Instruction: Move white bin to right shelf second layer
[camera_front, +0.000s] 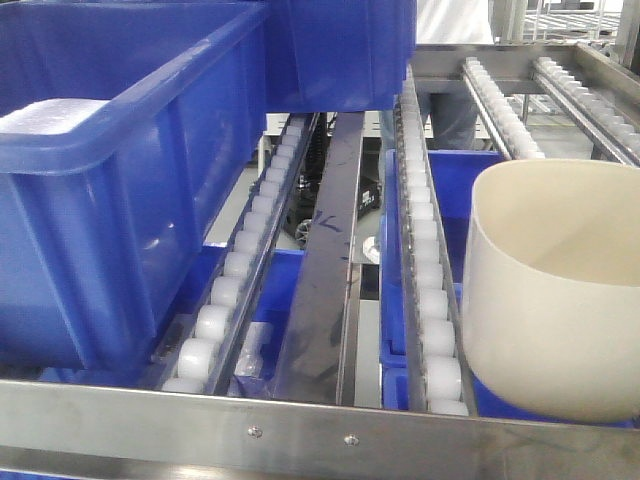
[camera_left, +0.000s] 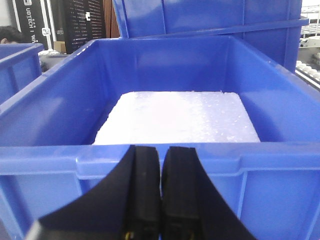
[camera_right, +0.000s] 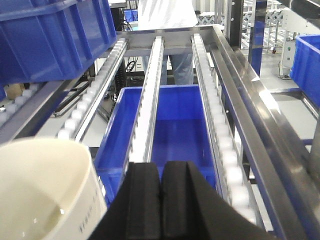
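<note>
**Risk: white bin unsecured on a sloping roller level**

You see the white bin (camera_front: 555, 290) at the lower right of the front view, apparently resting on the right shelf second layer (camera_front: 425, 300), just behind the steel front rail (camera_front: 300, 425). Both the left gripper (camera_left: 160, 195) and right gripper (camera_right: 161, 200) have fingers pressed together, holding nothing. The bin may roll or tip on the rollers; whether both tracks carry it cannot be told. The right gripper sits beside its rim and could knock it.
</note>
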